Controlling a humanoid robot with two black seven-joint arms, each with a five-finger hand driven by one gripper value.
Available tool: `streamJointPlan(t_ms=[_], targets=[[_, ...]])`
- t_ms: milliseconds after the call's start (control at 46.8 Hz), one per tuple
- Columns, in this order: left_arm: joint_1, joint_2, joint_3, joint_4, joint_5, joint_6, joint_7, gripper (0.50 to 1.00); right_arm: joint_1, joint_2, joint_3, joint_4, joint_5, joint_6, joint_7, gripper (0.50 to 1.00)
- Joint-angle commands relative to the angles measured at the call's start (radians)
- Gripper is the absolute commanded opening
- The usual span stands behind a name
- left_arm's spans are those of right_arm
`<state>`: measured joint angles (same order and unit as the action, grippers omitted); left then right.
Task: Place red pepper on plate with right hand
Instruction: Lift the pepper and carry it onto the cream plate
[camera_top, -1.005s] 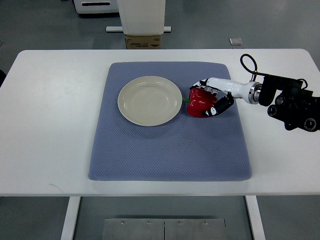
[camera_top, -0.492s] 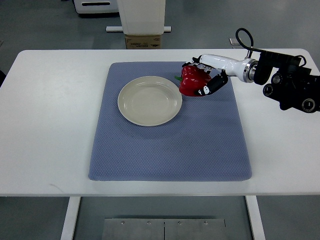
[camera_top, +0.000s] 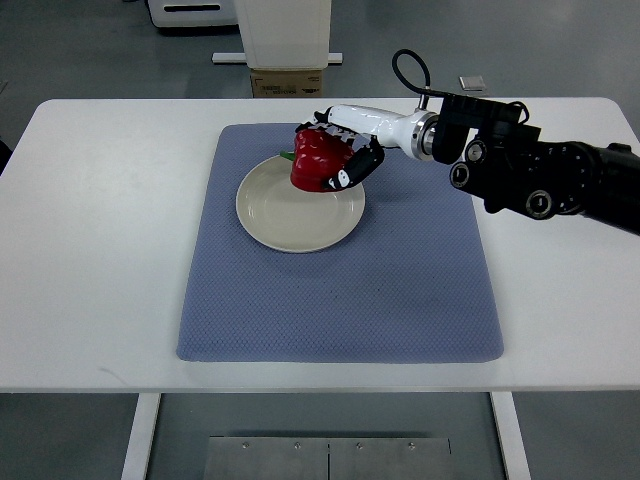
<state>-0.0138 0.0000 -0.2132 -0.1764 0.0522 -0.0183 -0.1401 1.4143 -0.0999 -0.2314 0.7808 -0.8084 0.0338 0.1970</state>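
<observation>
As the top view shows it, the right robot hand (camera_top: 338, 160) is clasped round the pepper (camera_top: 316, 160), white fingers over its far side and dark-tipped fingers (camera_top: 352, 172) wrapped against its near right flank. The pepper sits over the upper right part of the plate (camera_top: 285, 215); whether it rests on the plate or hangs just above cannot be told from this angle. A green stem shows at its left edge.

Change noted: a second ago the pepper lay on the mat (camera_top: 340, 300) just right of the plate, already in the hand's grip. Half a second ago it had been carried up toward the mat's far edge, clear of the plate. It has now travelled left, and the arm has followed, the forearm and dark wrist housing reaching further in from the right over the desk (camera_top: 100, 250). The plate has not shifted.

Finding: lift and transfer appear largely complete; the pepper is partly within the plate's outline but off centre, toward the rim. What remains, in my judgement, is to settle it on the plate, loosen the fingers and draw the hand away. Risk: released so near the rim, the rounded pepper could roll off onto the mat.

The left arm does not appear.
</observation>
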Motion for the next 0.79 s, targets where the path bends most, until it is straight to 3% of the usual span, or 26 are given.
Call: streamJointPlan(t_ms=[0, 107, 257, 770], targets=[[0.000, 0.000, 0.000, 0.000, 0.000, 0.000, -0.001, 1.000, 0.000, 0.042, 0.001, -0.020, 0.000, 0.000, -0.005, 0.500], [0.000, 0.000, 0.000, 0.000, 0.000, 0.000, 0.001, 1.000, -0.003, 0.100, 0.001, -0.057, 0.000, 0.000, -0.007, 0.500], [0.000, 0.000, 0.000, 0.000, 0.000, 0.000, -0.001, 1.000, -0.015, 0.100, 0.001, -0.097, 0.000, 0.000, -0.007, 0.500], [0.000, 0.000, 0.000, 0.000, 0.000, 0.000, -0.001, 1.000, -0.089, 0.100, 0.037, -0.091, 0.006, -0.005, 0.009, 0.500]])
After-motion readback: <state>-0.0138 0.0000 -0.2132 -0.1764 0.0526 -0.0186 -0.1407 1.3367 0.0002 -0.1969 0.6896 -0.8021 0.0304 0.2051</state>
